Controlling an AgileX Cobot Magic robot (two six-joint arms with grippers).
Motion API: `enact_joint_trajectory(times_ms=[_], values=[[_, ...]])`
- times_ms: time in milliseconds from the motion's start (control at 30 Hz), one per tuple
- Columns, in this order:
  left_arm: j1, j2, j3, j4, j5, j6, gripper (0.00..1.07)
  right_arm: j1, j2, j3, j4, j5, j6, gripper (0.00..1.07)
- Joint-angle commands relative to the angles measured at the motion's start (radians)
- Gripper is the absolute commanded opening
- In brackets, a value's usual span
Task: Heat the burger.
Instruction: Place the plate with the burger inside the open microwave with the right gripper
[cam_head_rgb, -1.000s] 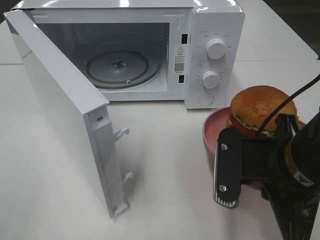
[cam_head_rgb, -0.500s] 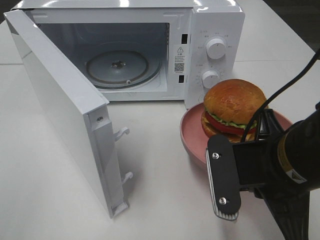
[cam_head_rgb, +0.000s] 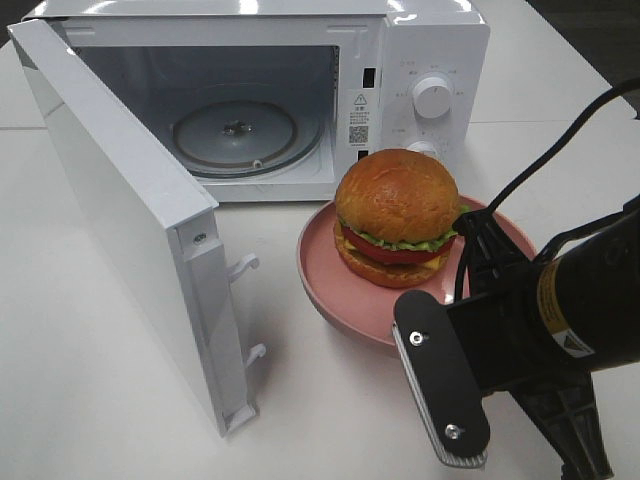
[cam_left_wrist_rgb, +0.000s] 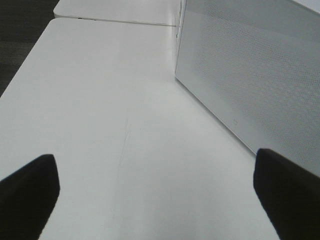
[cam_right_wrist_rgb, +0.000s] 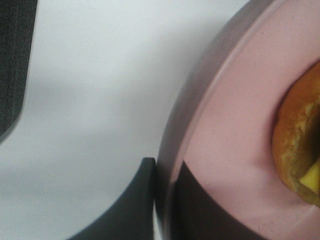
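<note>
Right gripper (cam_right_wrist_rgb: 167, 205) clamps the pink dish (cam_head_rgb: 325, 278) (burger (cam_head_rgb: 397, 200) aboard) near the open microwave (cam_head_rgb: 430, 55).

right arm (cam_head_rgb: 575, 305): lower right of overhead view | right gripper (cam_right_wrist_rgb: 162, 202): clamped on pink dish (cam_head_rgb: 330, 270) rim | left gripper (cam_left_wrist_rgb: 155, 195): fingertips spread wide

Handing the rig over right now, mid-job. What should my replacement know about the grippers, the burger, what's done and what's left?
Right gripper: shut on the rim of the pink dish.
Left gripper: open, empty, beside the microwave.
Burger sits on the dish, in front of the microwave, outside it.
Done: door open, dish gripped.
Left: set dish on the bare turntable, release, close door, start heating.
</note>
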Motion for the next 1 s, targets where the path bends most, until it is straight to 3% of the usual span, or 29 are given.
enact_joint_trajectory(times_ms=[33,733,1000], values=[[0.001,-0.022,0.001,-0.007,-0.003,-0.001,0.98,-0.063,-0.011,-0.002,-0.008,-0.058,-0.064,0.00],[0.001,-0.022,0.001,-0.007,-0.003,-0.001,0.98,-0.265,-0.011,-0.037,0.298,-0.130,-0.722,0.00],[0.001,-0.022,0.001,-0.007,-0.003,-0.001,0.98,-0.340,-0.007,-0.067,0.550,-0.121,-1.078,0.00]])
